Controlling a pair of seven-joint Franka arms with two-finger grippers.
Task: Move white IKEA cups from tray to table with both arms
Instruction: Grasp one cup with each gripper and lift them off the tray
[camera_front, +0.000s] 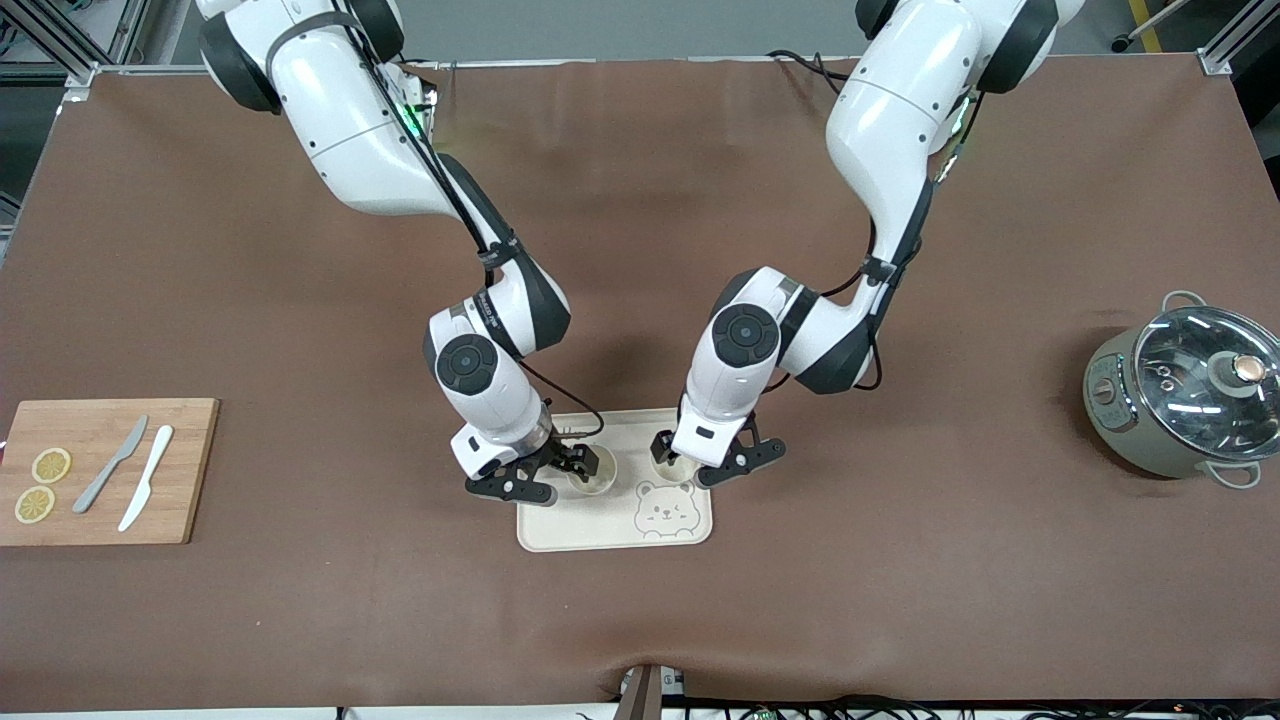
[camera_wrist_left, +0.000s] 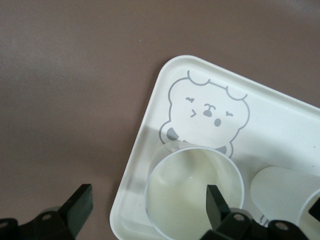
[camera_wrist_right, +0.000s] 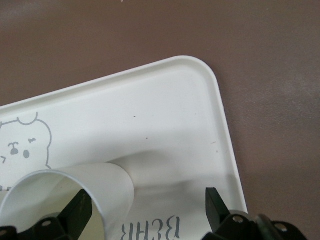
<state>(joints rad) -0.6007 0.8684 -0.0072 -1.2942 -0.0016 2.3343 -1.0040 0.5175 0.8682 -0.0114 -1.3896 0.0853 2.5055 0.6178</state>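
Matte brown sheeting covers the whole counter (camera_front: 640, 620), and the task looks barely begun: both small cream-white handleless cups sit in the cream rectangular tray (camera_front: 600, 535) with rounded corners, neither one lifted or set on the brown surface yet. That tray lies at about six o'clock of the counter's middle, with the cups in its twelve o'clock half. The right arm's end effector (camera_front: 560, 470) is down at the cup toward the right arm's end (camera_front: 596, 470), its black fingers spread wide, one dipping inside the rim and the other outside the wall, not yet closed. The left arm's end effector (camera_front: 690, 467) straddles the other cup (camera_front: 668, 470) the same way, jaws apart, one finger (camera_wrist_left: 216, 202) inside the mouth. What remains, I judge, is everything: closing, lifting, carrying out and placing both cups. Printed on the tray is a grey cartoon bear face (camera_wrist_left: 207, 112), and the right wrist view shows some lettering upside down; the rest of the wording is hidden.
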